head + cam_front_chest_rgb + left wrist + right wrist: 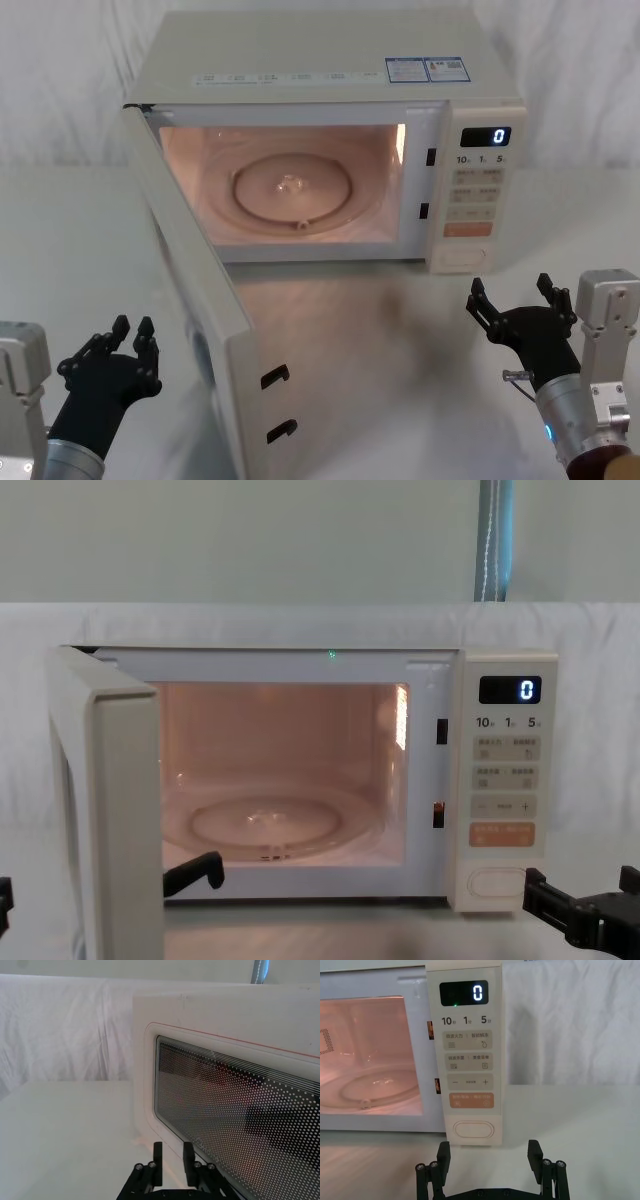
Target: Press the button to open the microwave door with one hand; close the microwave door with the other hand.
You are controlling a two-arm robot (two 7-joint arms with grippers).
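Left gripper [128,334] is seen near the table's front left edge, fingers close together and holding nothing, just outside the microwave door [200,290], apparently staged to push it shut. The door is swung wide open toward the front edge, so the opening step is judged done and closing is judged pending. Right gripper [522,298] is held spread apart and empty near the front right, in front of and apart from the button [473,1129], probably clear of the panel. Farther back, the lit cavity and glass turntable [290,188] are exposed.
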